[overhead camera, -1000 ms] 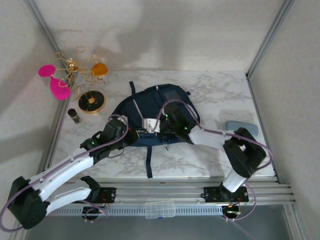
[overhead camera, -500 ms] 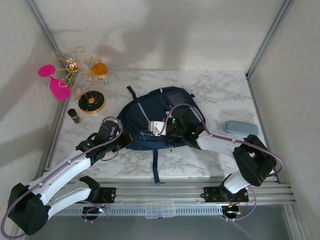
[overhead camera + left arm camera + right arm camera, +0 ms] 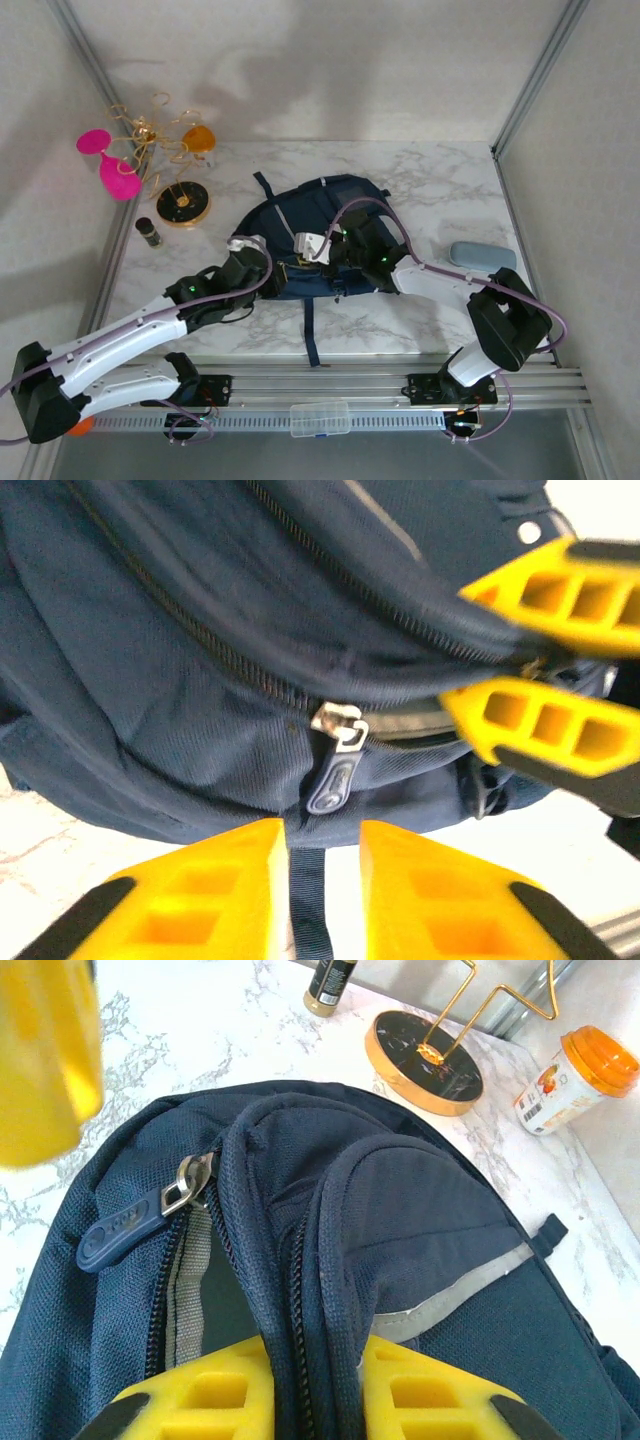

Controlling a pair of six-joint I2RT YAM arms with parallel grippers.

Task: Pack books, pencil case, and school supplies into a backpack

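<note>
A white marbled worktop (image 3: 440, 175) carries a large navy backpack (image 3: 315, 200), lying flat at its middle, with a dark strap (image 3: 310, 330) trailing toward the near edge. The left arm (image 3: 130, 335) and right arm (image 3: 450, 280) reach in from the near edge, and the 2 meet at the bag's near side. The right gripper (image 3: 312, 1360) is clamped on a raised ridge of the bag's fabric beside a zip seam, with a yellow finger pressed on each side. The left gripper (image 3: 322, 830) has its fingers a little apart and holds nothing. The dark strap runs under the gap, and the zipper pull (image 3: 335, 775) hangs just beyond the fingertips. The pencil case (image 3: 482, 254), pale grey-blue, lies apart from the bag near the worktop's right edge.

The bag looks soft and limp. It will likely sag, bunch and slide rather than keep a shape, so opening it probably needs 1 claw pinning cloth while the other draws the zip. The best hold is probably the small stiff pull tab — narrow, so easy to miss. The pencil case looks light and firm, and a grip across its narrow width seems surest.
</note>
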